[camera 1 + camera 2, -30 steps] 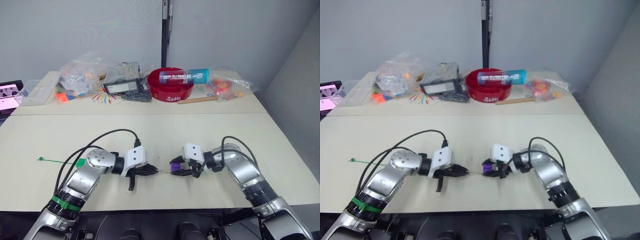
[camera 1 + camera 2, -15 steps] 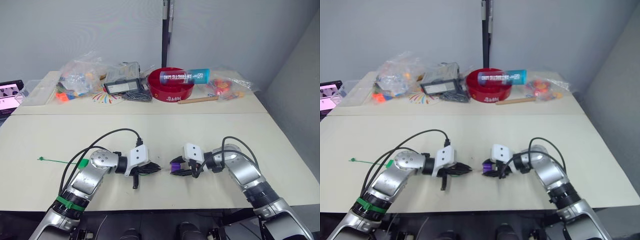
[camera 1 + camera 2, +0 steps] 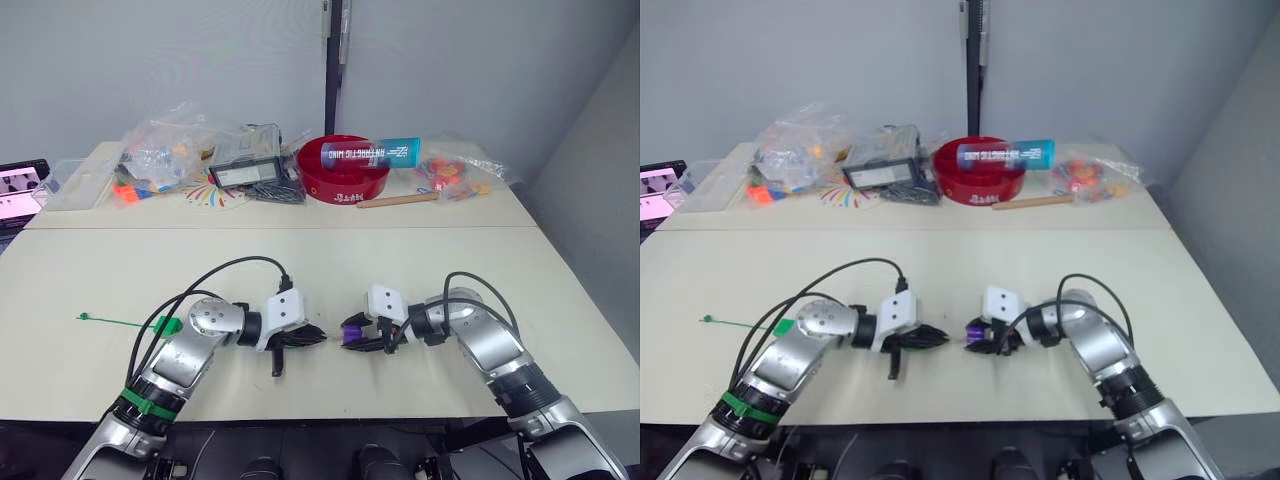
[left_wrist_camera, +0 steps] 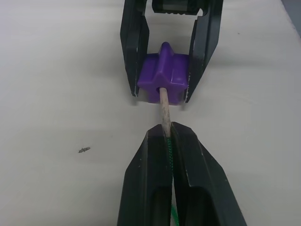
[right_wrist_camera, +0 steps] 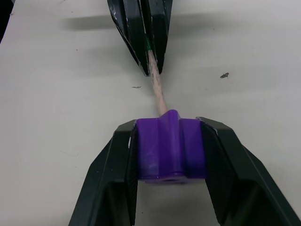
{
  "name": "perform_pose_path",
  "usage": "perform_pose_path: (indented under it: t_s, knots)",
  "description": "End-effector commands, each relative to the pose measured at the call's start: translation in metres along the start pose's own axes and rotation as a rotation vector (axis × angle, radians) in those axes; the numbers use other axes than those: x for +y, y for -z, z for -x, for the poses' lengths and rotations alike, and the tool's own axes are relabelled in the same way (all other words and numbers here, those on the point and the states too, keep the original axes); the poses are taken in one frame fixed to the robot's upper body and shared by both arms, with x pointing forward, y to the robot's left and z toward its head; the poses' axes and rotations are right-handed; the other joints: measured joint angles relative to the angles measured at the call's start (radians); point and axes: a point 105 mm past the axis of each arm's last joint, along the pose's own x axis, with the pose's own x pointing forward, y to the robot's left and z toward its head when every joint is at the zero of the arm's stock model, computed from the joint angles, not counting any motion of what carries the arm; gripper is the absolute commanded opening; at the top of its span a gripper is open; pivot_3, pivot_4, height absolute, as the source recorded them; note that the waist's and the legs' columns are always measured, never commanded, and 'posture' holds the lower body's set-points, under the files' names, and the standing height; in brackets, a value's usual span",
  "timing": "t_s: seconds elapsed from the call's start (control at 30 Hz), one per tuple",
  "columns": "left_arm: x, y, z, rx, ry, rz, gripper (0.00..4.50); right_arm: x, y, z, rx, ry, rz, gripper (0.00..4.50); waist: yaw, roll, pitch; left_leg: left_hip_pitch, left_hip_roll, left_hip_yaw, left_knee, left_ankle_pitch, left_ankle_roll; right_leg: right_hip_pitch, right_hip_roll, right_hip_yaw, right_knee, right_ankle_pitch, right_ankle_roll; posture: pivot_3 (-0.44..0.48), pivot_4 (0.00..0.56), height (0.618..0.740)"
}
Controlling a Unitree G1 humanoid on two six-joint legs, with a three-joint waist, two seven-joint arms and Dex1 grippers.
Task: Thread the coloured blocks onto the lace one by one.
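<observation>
My right gripper (image 3: 349,336) is shut on a purple block (image 5: 171,149), holding it just above the table near the front middle. Facing it, my left gripper (image 3: 319,338) is shut on the lace (image 4: 169,151) right behind its pale stiff tip (image 4: 164,106). The tip's end touches or enters the hole of the purple block (image 4: 163,80). The thin green lace (image 3: 115,322) trails left across the table to a small knot (image 3: 82,317). A small light green block (image 3: 166,326) sits on the lace beside my left forearm.
Along the back of the table are a red bowl (image 3: 342,182) with a clear tube across it, clear bags of toy pieces (image 3: 160,152), a dark box (image 3: 243,172) and a wooden stick (image 3: 398,200). A lit screen (image 3: 18,187) stands at the far left.
My left gripper has moved right with the lace tip, closing the gap to the purple block. The right gripper and block have stayed in place.
</observation>
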Motion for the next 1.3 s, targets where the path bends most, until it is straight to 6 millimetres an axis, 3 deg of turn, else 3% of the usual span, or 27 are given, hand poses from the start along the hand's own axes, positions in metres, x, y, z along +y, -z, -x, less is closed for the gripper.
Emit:
perform_pose_path:
  t_s: [0.03, 0.27, 0.53, 0.67, 0.9, 1.1, 1.3]
  knots:
    - [-0.009, -0.029, -0.021, -0.09, 0.074, -0.072, 0.0, 0.005, 0.0, -0.008, 0.011, 0.003, -0.02, 1.38, 0.0, 0.0, 0.0, 0.0, 0.0, 0.0, 0.0, 0.0, 0.0, 0.0, 0.0, 0.0, 0.0, 0.0, 0.0, 0.0, 0.15, 0.731]
    - [-0.007, -0.034, -0.023, -0.101, 0.08, -0.081, 0.0, 0.007, 0.001, -0.011, 0.013, 0.022, -0.042, 1.38, 0.0, 0.0, 0.0, 0.0, 0.0, 0.0, 0.0, 0.0, 0.0, 0.0, 0.0, 0.0, 0.0, 0.0, 0.0, 0.0, 0.15, 0.731]
    - [-0.022, -0.042, -0.03, -0.166, 0.193, 0.01, 0.0, 0.004, -0.002, -0.014, -0.005, 0.05, -0.061, 1.38, -0.001, 0.0, 0.0, 0.0, 0.0, 0.0, 0.0, 0.0, 0.0, 0.0, 0.0, 0.0, 0.0, 0.0, 0.0, 0.0, 0.15, 0.731]
    - [-0.016, -0.035, -0.039, -0.14, 0.18, -0.005, 0.0, 0.007, -0.002, -0.014, -0.01, 0.033, -0.055, 1.38, 0.0, 0.0, 0.0, 0.0, 0.0, 0.0, 0.0, 0.0, 0.0, 0.0, 0.0, 0.0, 0.0, 0.0, 0.0, 0.0, 0.15, 0.731]
    - [-0.021, -0.043, -0.044, -0.158, 0.252, -0.047, 0.0, 0.008, -0.005, -0.014, -0.004, 0.024, -0.059, 1.38, -0.001, 0.0, 0.0, -0.001, 0.0, 0.0, 0.0, 0.0, 0.0, 0.0, 0.0, 0.0, 0.0, 0.0, 0.0, 0.0, 0.15, 0.731]
    - [-0.013, -0.038, -0.04, -0.13, 0.233, -0.055, 0.0, 0.008, -0.006, -0.014, -0.004, 0.026, -0.06, 1.38, 0.0, 0.0, 0.0, -0.001, 0.0, 0.0, 0.0, 0.0, 0.0, 0.0, 0.0, 0.0, 0.0, 0.0, 0.0, 0.0, 0.15, 0.731]
    - [-0.004, -0.04, -0.02, -0.129, 0.193, -0.066, 1.94, 0.008, -0.004, -0.014, 0.001, 0.029, -0.064, 1.38, -0.002, 0.0, 0.0, -0.001, 0.0, 0.0, 0.0, 0.0, 0.0, 0.0, 0.0, 0.0, 0.0, 0.0, 0.0, 0.0, 0.15, 0.731]
